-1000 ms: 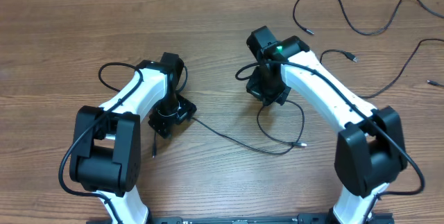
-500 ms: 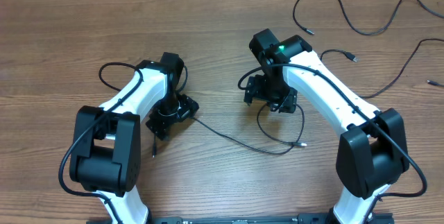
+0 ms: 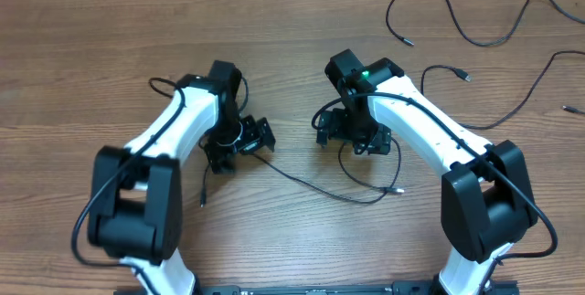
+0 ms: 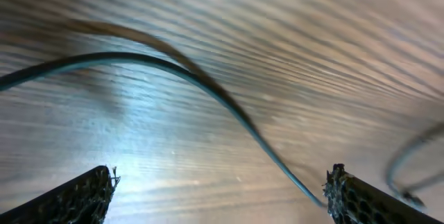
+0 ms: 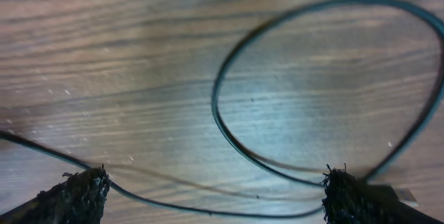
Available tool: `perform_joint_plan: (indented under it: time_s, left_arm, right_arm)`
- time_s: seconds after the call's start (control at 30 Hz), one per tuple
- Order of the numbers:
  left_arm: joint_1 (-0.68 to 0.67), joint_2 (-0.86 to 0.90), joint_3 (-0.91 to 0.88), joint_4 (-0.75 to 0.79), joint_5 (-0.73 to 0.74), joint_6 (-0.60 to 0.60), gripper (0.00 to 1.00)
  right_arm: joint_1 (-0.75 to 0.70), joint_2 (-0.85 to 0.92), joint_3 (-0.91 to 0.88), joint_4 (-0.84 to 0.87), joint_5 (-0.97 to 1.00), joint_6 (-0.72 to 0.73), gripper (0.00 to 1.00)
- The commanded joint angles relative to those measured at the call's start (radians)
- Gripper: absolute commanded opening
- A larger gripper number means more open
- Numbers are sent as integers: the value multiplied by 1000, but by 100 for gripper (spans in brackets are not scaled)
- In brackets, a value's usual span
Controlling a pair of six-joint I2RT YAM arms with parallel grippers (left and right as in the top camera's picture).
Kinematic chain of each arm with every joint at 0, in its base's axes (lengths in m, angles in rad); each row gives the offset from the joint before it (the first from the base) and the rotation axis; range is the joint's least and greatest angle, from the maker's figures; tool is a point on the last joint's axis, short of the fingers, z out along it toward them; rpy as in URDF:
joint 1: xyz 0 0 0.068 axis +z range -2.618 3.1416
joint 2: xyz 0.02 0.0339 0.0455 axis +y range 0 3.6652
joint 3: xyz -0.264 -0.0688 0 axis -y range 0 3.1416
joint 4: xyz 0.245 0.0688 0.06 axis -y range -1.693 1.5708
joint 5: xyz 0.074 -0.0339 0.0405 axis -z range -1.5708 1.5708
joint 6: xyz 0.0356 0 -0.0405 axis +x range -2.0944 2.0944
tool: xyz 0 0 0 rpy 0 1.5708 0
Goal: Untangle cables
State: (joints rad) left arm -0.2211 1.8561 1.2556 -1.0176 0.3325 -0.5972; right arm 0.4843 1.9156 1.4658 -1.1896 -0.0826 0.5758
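The left gripper (image 3: 239, 142) and right gripper (image 3: 352, 134) hang low over the wooden table (image 3: 73, 48), fingers spread wide, pinching nothing. A thin black cable (image 3: 311, 185) lies between them, looping under the right one. More cables (image 3: 454, 21) lie loose at the far right, well apart.

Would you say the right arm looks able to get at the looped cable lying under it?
Probably yes: the right hand hangs open directly above the looped cable, with nothing between them.
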Motion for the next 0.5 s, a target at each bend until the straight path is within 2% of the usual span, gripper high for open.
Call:
perform_joint_plan:
  time_s: [0.0,0.13,0.27,0.43,0.47]
  left_arm:
    - [-1,-161,45,-5,-48,21,100]
    - [-1,-283,45,-32,-282,-109,100]
    - [-1,-322,45,-53,-437,-115,100]
    - [-1,-306,32,-90,-482,-114,100]
    - [-1,-304,31,-90,-481,-114,99]
  right_arm:
    - [0,-24,-3,14,-6,-5,100]
    - [0,-24,-3,19,-5,-5,100]
    - [0,-24,-16,19,47,-6,100]
    - [0,-24,-95,31,92,-5,100]
    - [0,-24,-107,37,89,-6,97]
